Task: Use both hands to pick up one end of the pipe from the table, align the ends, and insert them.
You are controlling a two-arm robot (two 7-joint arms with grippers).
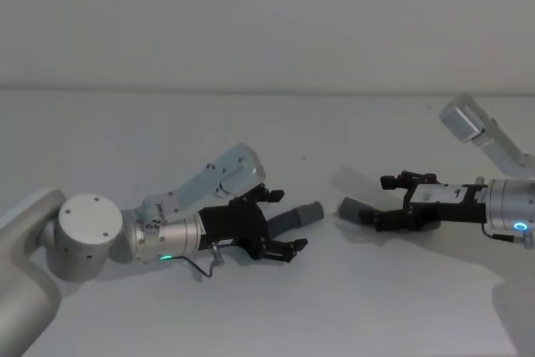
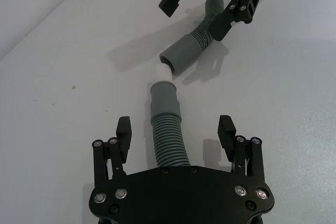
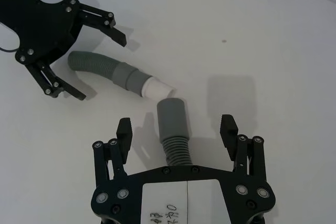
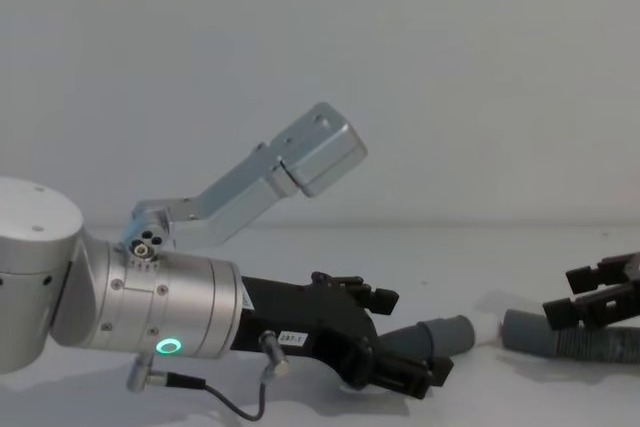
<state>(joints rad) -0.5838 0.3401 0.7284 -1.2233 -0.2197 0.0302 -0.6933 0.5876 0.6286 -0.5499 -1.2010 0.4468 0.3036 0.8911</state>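
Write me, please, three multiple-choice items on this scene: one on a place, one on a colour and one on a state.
1. Which gripper's fingers flank the cuff with the narrow tip?
A. right gripper
B. left gripper
C. neither

2. What colour is the narrow tip?
A. white
B. red
C. black

3. How do the two cuffs stand?
A. pushed fully together
B. far apart
C. close, at an angle, not inserted

Answers:
1 B: in the left wrist view that cuff lies between the left gripper's open fingers.
2 A: the tip is white against its grey cuff.
3 C: in the right wrist view the tip lies beside the mouth of the plain cuff, not inside it.
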